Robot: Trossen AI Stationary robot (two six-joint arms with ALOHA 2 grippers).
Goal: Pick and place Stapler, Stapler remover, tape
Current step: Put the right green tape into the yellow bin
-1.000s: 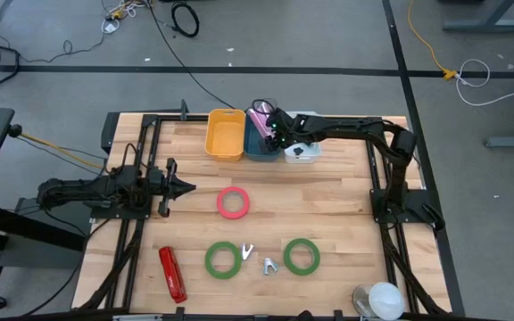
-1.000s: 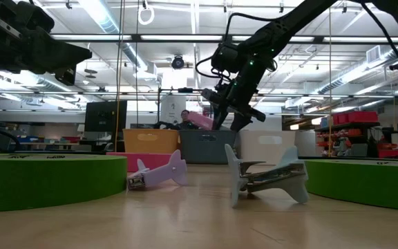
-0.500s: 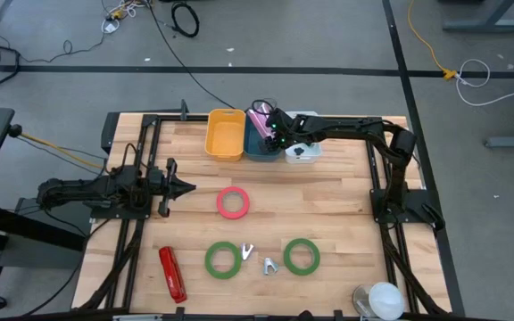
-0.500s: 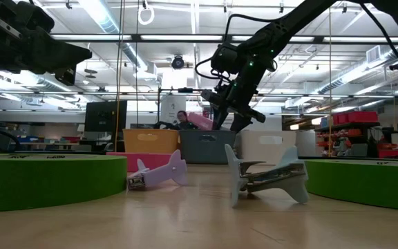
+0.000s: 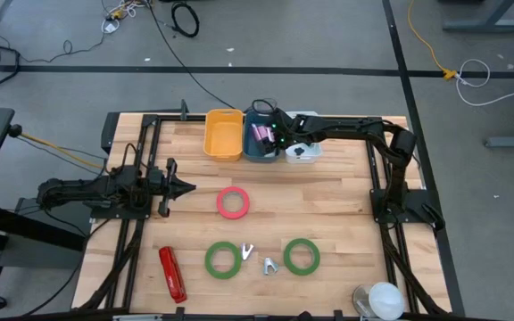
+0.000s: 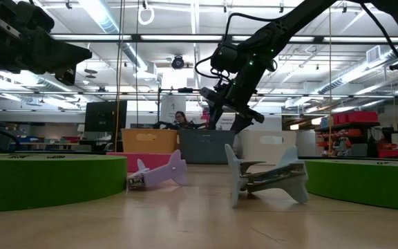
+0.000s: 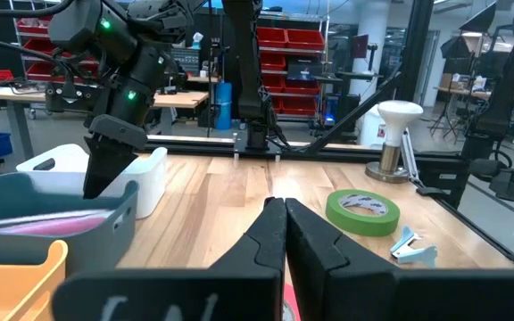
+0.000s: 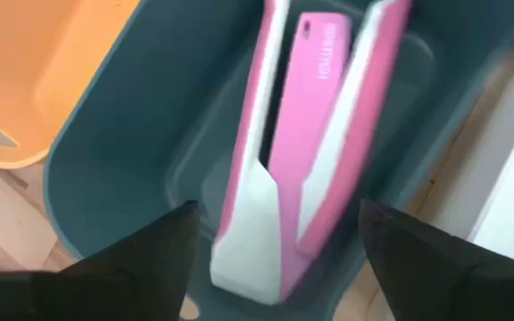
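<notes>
**Right gripper open above the blue bin**

The right gripper [image 8: 275,241] hangs over the blue bin [image 5: 259,147], fingers spread wide, gripping nothing. Directly below it the pink stapler [image 8: 306,134] lies inside the bin, which the right wrist view shows clearly. The left gripper [image 5: 188,186] waits clenched, the pinkish-red tape [image 5: 233,202] just ahead of it.

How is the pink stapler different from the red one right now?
The pink stapler lies inside the blue-grey bin at the table's far edge, under the right gripper, whose jaws are open. The red stapler lies on the bare table near the front edge, far from either arm. The pink one has white parts; the red looks all red. Both are long and narrow.
</notes>
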